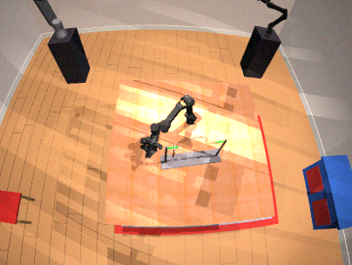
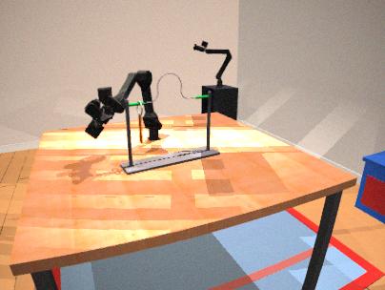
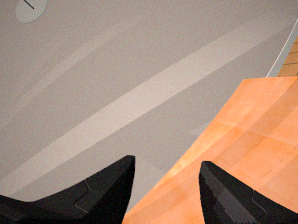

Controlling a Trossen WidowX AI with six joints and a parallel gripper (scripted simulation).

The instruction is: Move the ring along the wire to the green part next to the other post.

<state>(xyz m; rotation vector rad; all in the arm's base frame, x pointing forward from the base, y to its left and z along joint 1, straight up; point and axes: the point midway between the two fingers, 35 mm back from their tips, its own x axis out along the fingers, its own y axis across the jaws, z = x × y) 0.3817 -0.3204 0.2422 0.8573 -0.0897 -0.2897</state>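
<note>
The ring [image 2: 139,109] hangs on the left green part [image 2: 132,104] [image 1: 171,147] of the wire, beside the left post [image 2: 129,138] [image 1: 165,156]. Its orange handle [image 2: 141,129] [image 1: 173,154] points straight down. The thin grey wire [image 2: 170,73] arches up between the green parts. The other green part [image 2: 202,96] [image 1: 220,142] meets the right post [image 2: 209,126] [image 1: 221,147]. My gripper [image 1: 149,153] [image 2: 93,131] [image 3: 167,166] is open, with nothing between the fingers. It is left of the left post, above the table, away from the handle.
The grey base [image 1: 192,160] [image 2: 172,160] carries both posts on the wooden table [image 1: 152,196] [image 2: 119,210]. My forearm passes behind the left post's top in the exterior view; the gap there is hard to judge. Two black pedestals [image 1: 70,58] [image 1: 260,54] with arms stand beyond the table.
</note>
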